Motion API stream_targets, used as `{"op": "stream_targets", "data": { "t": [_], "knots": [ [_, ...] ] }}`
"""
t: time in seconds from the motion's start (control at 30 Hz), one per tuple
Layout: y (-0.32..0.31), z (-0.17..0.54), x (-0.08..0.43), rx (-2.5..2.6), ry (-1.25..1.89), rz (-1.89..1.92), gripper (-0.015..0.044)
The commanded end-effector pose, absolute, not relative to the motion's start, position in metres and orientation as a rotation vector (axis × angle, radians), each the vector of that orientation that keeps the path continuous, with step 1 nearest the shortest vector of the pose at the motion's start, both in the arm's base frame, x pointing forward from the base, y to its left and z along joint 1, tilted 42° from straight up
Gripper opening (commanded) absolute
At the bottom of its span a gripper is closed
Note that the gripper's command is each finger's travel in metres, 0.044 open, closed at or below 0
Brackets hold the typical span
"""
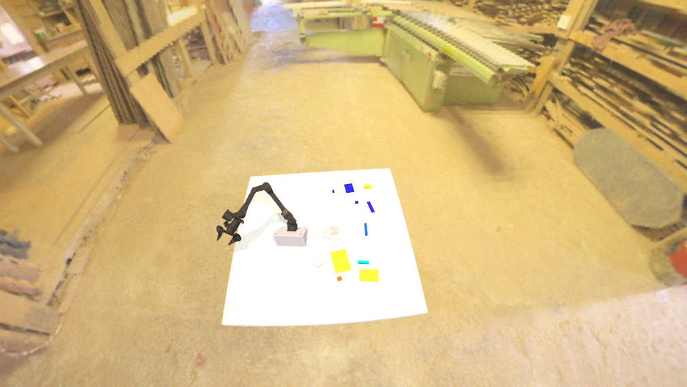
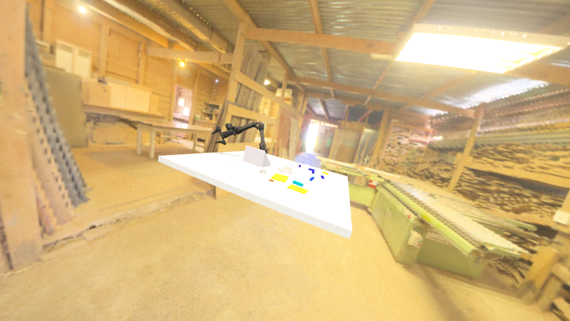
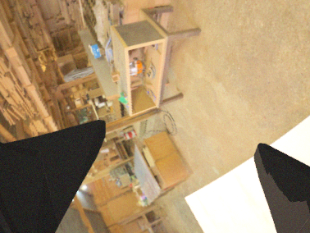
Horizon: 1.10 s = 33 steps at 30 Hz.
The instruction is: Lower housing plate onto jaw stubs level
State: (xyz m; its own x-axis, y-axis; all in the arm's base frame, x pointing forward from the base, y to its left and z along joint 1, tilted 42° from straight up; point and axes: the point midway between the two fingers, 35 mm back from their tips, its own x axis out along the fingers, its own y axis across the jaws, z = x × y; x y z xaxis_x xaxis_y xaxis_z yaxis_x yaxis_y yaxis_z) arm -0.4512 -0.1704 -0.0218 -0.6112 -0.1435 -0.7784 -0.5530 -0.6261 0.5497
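My gripper (image 1: 225, 240) (image 2: 216, 137) (image 3: 182, 139) is open and empty. It hangs high at the left edge of the white table, far from the parts. A pale assembly (image 1: 330, 233) (image 2: 285, 169) lies right of the grey block; it looks like the base with the two jaws, but pins and stubs are too small to make out. A small pale plate (image 1: 317, 261) (image 2: 262, 171) lies apart from it, nearer the front in the top view; it may be the housing plate. Neither pale part shows in the wrist view.
The grey block (image 1: 290, 237) (image 2: 255, 156) stands at the arm's base on the white table (image 1: 269, 298) (image 2: 319, 211). Yellow plates (image 1: 340, 261) (image 1: 368, 275), an orange piece (image 1: 339, 278), a cyan bar (image 1: 362, 261) and several blue pieces lie around the pale parts.
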Motion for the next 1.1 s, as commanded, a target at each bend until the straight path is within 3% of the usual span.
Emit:
{"op": "stream_targets", "data": {
  "t": [0.0,1.07],
  "knots": [
    [-0.182,-0.027,-0.442,-1.299,1.134,2.355,0.0440],
    [-0.270,-0.056,-0.365,-1.794,0.510,2.657,0.0440]
  ]
}}
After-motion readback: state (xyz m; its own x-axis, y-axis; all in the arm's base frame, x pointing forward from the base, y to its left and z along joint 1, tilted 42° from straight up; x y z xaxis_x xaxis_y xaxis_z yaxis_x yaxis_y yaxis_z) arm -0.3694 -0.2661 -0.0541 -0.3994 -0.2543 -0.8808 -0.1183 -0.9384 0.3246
